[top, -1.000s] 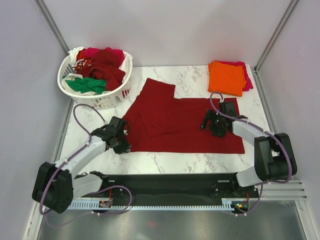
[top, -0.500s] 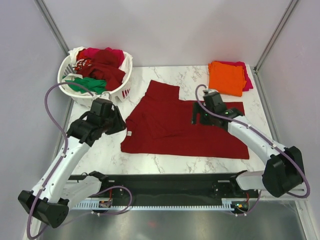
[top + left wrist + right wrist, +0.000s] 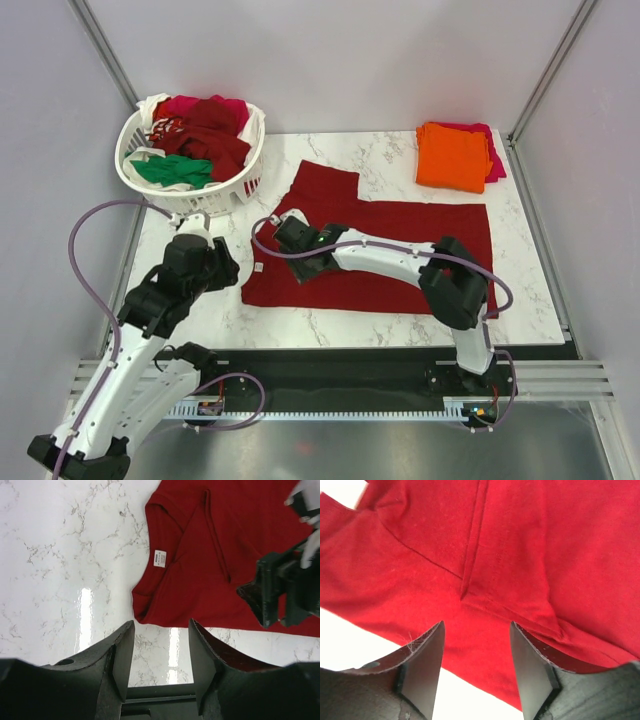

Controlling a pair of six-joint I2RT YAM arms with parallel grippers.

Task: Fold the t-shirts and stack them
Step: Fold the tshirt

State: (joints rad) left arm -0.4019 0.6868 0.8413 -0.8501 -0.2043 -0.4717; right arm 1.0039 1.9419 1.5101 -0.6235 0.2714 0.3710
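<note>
A dark red t-shirt [image 3: 400,250] lies spread on the marble table, its left part folded over. My right gripper [image 3: 305,260] reaches across it to its left part. In the right wrist view it [image 3: 476,630] is open and empty just above the red cloth [image 3: 520,545], near the cloth's edge. My left gripper [image 3: 226,263] is open and empty over bare marble, left of the shirt. In the left wrist view it [image 3: 160,630] looks at the shirt's collar label [image 3: 160,558]. An orange shirt [image 3: 450,155] lies folded on a magenta one [image 3: 494,160] at the back right.
A white lattice basket [image 3: 240,185] at the back left holds a green shirt [image 3: 172,170], dark red, magenta and white shirts. Grey walls stand round the table. The right gripper's body [image 3: 275,590] shows at the right of the left wrist view.
My right arm has swept from the shirt's right side across to its left part. My left arm has pulled back from the shirt's left edge. The shirt's right part now lies flatter.
</note>
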